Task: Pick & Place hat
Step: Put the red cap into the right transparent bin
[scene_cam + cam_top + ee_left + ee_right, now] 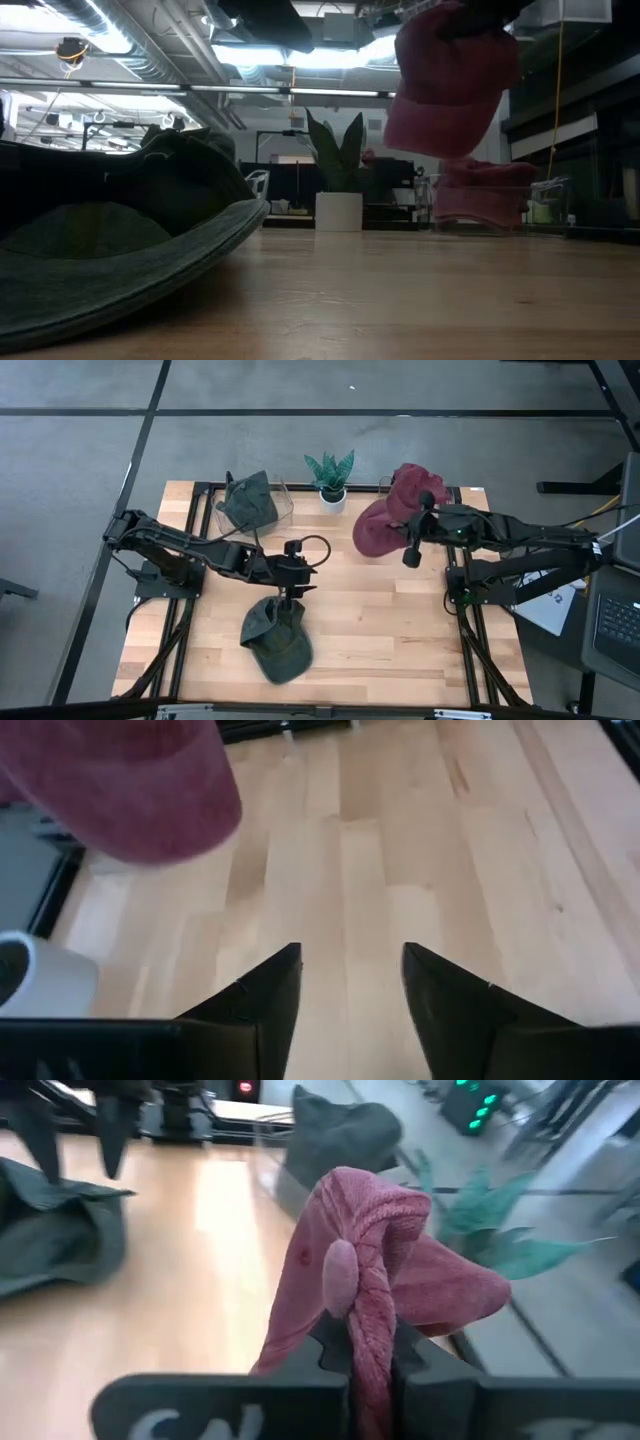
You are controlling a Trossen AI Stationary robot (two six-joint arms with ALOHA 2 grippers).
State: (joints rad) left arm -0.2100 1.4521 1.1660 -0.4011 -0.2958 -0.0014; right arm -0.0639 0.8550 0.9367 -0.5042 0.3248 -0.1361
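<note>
The red hat (385, 520) is held clear of the surface (400, 630), hanging from the right pincer (372, 1342) at the far right of the surface, near the potted plant (330, 478). Its fabric is pinched into a bunched fold between the closed jaws, as the right wrist view shows, and the rest droops below in a loose sag, so it is judged to be soft, light and without stiffness, except perhaps in the brim. A thing of this kind is not easily dropped or broken, but it can swing, and a thin fold might slip; a hold on a gathered ridge of cloth or on the brim edge is judged the surest. Behind it, another red hat (485, 195) is seen in a clear bin (560, 200) in the low view. A green hat (275, 638) lies flat on the near middle of the surface, on the near side of the left pincer (292, 592), whose fingers are parted with nothing between them; bare wood is seen in the gap in the left wrist view. A second green hat (248, 502) rests in a clear container (282, 508) at the far left.
</note>
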